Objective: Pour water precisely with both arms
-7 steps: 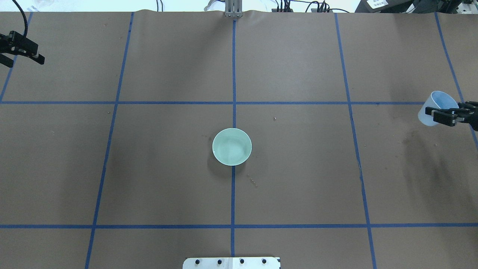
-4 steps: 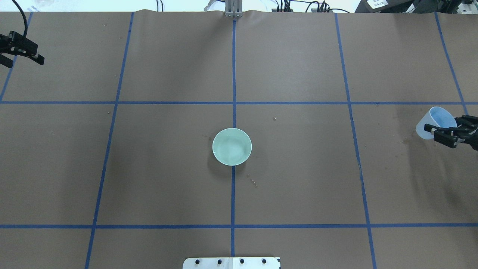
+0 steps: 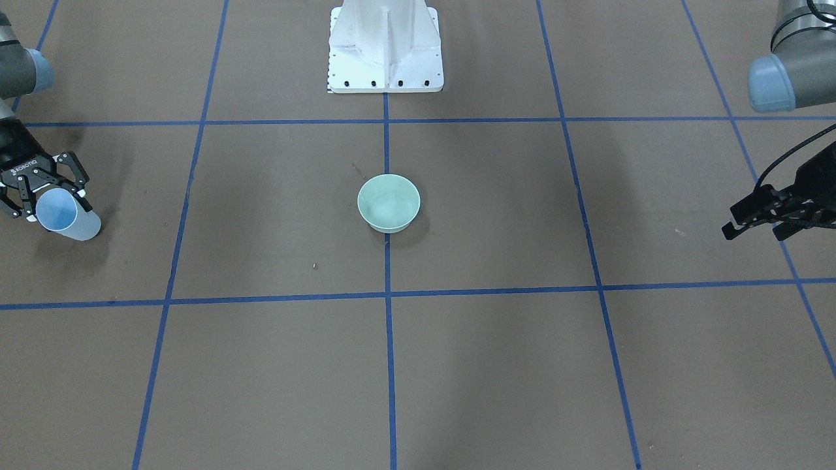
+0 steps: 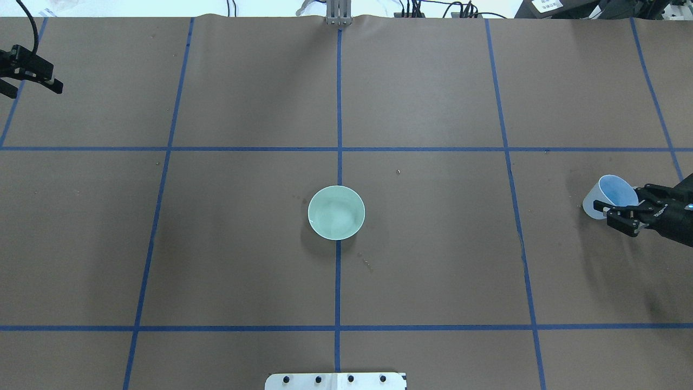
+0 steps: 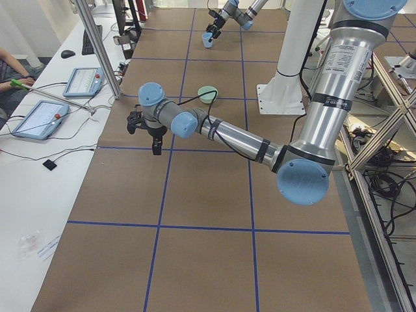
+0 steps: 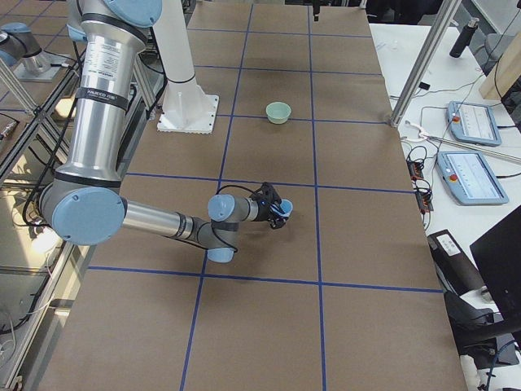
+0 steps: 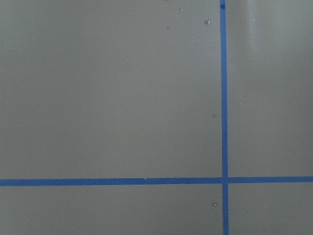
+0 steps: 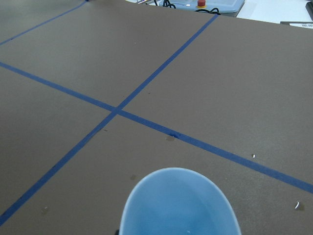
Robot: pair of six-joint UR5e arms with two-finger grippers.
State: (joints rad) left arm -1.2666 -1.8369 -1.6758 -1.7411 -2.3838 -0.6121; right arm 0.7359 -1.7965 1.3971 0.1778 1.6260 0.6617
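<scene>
In the front view, the right gripper (image 3: 51, 199) clasped a tilted cup (image 3: 65, 220), well apart from the central bowl (image 3: 388, 202); the left gripper (image 3: 752, 230) hung spread, empty. Overhead, likewise. On the right wrist view, the cup's rim filled the bottom.

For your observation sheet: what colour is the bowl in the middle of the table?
The bowl is pale mint green, clearest in the overhead view.

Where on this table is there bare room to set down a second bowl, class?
Bare table lies between the green bowl and the open left hand, and between the bowl and the blue cup held in the right hand. The row beside the white pedestal is bare too. Nowhere is crowded; only the bowl's spot and the cup's corner are taken.
</scene>
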